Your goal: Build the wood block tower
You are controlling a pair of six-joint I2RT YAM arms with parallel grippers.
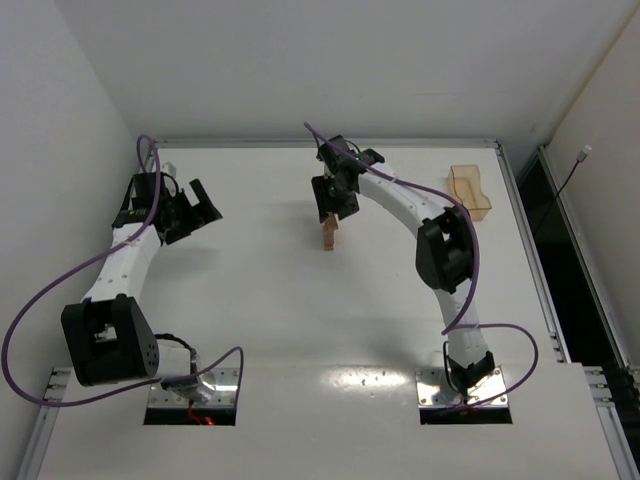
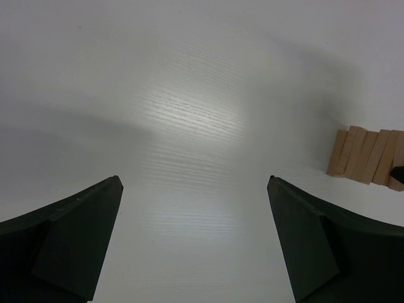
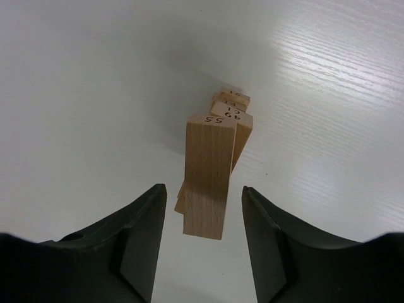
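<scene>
Black-fingered left gripper [image 1: 200, 207], ten o'clock on the white table [image 1: 260, 330]: jaws spread wide, nothing between them, parked well apart from the work, probably to leave the other arm room. Tower [image 1: 329, 235], toward twelve o'clock of the table's middle: light tan wood blocks [image 2: 366, 154] that appear to lie flat, stacked one on another, handwritten numbers on the end faces. Right gripper [image 3: 203, 189], directly above: jaws parted, a gap on each side of the nearest plank [image 3: 207, 183], so gripping nothing; likely straddling it to keep it square. Translucent orange tray [image 1: 470, 190], two o'clock, well apart. Plank count uncertain; the left wrist view cuts the stack at its three o'clock edge.
</scene>
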